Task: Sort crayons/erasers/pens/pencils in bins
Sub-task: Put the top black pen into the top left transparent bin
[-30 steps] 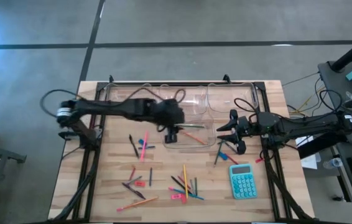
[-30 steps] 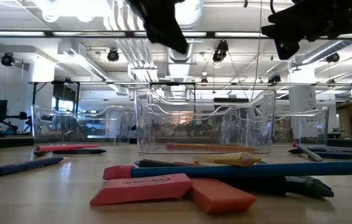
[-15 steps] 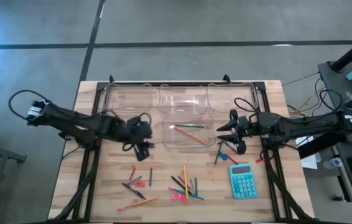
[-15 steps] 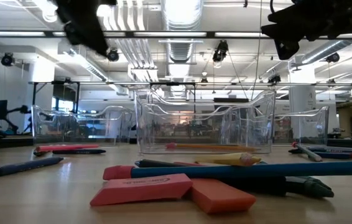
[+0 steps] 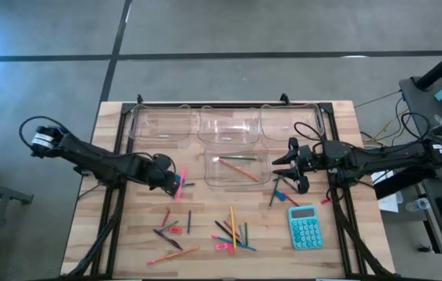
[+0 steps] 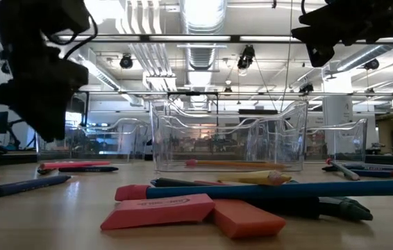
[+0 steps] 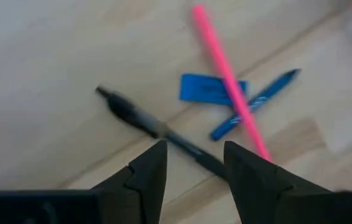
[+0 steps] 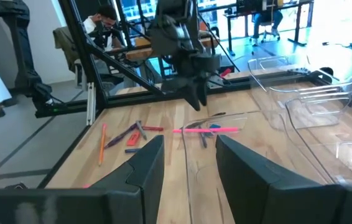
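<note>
Your left hand (image 7: 191,171) hovers empty, fingers parted, over a black pen (image 7: 157,130) lying on the surface beside a pink pencil (image 7: 229,78). Straddle the barrel squarely, clear of the pencil. Right hand (image 5: 293,165) waits, parted, beside the bins (image 5: 266,173).

Four clear plastic rectangular bins (image 5: 159,123), three along the upper middle of the high view and one below them, one teal calculator (image 5: 304,227) lower right, and two dark arms.
</note>
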`<state>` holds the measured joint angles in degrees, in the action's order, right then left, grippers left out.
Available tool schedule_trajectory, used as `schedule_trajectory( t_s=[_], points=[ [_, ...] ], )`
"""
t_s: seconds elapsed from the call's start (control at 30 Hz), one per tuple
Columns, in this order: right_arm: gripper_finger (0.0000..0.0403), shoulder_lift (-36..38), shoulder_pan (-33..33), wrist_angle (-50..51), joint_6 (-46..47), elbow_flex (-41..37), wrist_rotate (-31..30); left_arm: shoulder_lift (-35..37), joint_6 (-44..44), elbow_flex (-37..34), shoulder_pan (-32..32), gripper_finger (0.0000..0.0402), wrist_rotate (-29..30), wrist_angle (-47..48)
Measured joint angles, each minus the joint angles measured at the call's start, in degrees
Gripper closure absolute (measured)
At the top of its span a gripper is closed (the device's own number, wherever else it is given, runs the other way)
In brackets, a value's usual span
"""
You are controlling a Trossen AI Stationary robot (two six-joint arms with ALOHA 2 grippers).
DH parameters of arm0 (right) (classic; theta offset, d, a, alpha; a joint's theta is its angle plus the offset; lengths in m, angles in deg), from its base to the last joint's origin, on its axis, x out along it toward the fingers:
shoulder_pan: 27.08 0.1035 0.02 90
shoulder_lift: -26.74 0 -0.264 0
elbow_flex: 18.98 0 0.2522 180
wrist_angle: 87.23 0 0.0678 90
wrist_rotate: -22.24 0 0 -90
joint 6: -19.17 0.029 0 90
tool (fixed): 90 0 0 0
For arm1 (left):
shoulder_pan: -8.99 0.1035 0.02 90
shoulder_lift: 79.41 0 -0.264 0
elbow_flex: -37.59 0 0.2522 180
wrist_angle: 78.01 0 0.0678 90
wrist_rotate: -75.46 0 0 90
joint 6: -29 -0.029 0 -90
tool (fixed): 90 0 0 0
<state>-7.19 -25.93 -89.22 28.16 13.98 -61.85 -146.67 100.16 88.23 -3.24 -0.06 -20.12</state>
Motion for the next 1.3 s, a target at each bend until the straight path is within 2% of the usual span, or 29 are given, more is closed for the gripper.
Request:
schedule_trajectory(
  t_s=[0.3, 1.13, 1.3],
  points=[
    [0.0266, 0.0, 0.0, 0.0, 0.0, 0.0, 0.0, -2.1, 4.8, -4.2, 1.7, 0.0258, 0.1, -0.6],
    [0.0266, -2.5, 0.0, 0.0, -0.2, 0.0, 0.0, -3.9, 3.4, -5.7, 6.2, 0.0258, 0.6, -3.5],
    [0.0266, -2.7, 0.0, -0.3, 0.0, 0.0, 0.0, -3.8, 3.4, -8.7, 6.9, 0.0258, 0.9, -7.9]
  ],
)
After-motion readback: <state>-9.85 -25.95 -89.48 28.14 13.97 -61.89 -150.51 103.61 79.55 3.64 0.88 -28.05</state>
